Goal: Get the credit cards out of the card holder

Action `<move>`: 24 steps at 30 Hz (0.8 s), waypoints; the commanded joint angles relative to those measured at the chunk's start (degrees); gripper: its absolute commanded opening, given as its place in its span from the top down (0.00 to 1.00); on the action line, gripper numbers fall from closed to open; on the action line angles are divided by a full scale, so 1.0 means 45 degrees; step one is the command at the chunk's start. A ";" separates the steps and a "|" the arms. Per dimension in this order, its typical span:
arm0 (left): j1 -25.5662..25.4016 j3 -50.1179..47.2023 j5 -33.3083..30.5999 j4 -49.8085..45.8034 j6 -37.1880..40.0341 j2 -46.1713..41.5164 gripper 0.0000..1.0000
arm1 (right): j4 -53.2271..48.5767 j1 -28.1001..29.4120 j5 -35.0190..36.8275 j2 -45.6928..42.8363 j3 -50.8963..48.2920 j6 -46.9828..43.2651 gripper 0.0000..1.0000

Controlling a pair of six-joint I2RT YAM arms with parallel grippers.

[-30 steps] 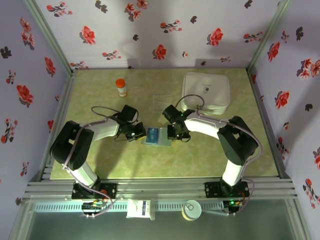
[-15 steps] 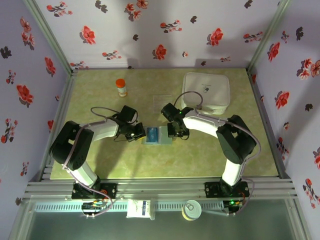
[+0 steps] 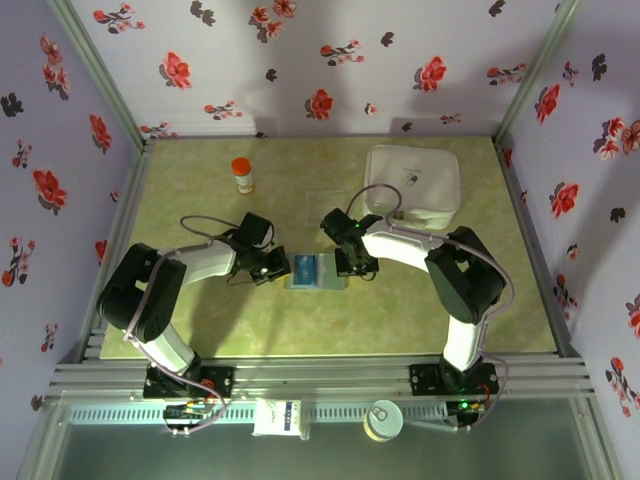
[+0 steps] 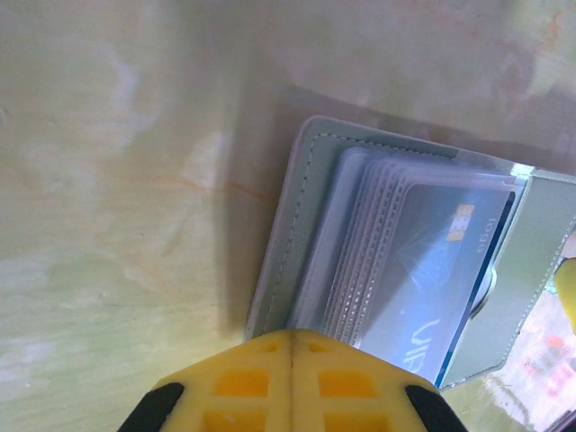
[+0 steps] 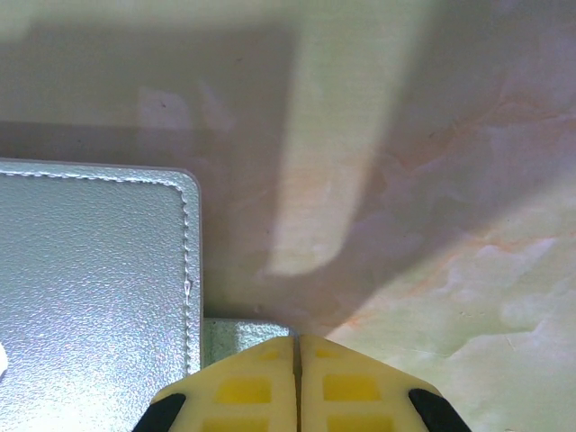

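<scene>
The card holder [image 3: 314, 272] lies open lengthwise between the left gripper [image 3: 277, 266] and right gripper [image 3: 347, 265], both closed, apparently empty; the credit cards [image 4: 432, 279] sit in its left half, nearer the left one.

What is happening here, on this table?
Two robot arms are working on an open card holder that lies flat on the table. The left gripper is at its left edge and the right gripper at its right edge, both with jaws shut. A blue card sits in a clear sleeve, not yet pulled out.
</scene>
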 commanded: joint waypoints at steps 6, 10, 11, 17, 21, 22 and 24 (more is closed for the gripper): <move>0.0127 -0.0427 -0.0470 -0.1122 0.0057 -0.0121 0.95 | -0.1502 -0.0162 0.1395 -0.0308 -0.0063 0.0166 0.77; 0.0128 -0.0389 -0.0390 -0.1065 -0.0025 -0.0109 0.95 | -0.1425 -0.0243 0.1330 -0.0314 -0.0296 0.0162 0.70; 0.0126 -0.0389 -0.0369 -0.1044 -0.0038 -0.0106 0.95 | -0.1424 -0.0264 0.1310 -0.0265 -0.0319 0.0164 0.69; 0.0123 -0.0369 -0.0271 -0.0965 -0.0097 -0.0009 0.95 | -0.1096 -0.0303 0.1068 -0.0148 -0.0643 0.0185 0.68; 0.0125 -0.0331 -0.0228 -0.0965 -0.0104 -0.0120 0.95 | -0.0929 -0.0303 0.0792 -0.0158 -0.0630 0.0080 0.68; 0.0128 -0.0296 -0.0214 -0.0955 -0.0082 -0.0204 0.95 | -0.0970 -0.0287 0.0773 -0.0269 -0.0561 0.0091 0.68; 0.0128 -0.0197 -0.0178 -0.0982 -0.0077 -0.0436 0.95 | -0.1125 -0.0294 0.0812 -0.0548 -0.0371 0.0095 0.67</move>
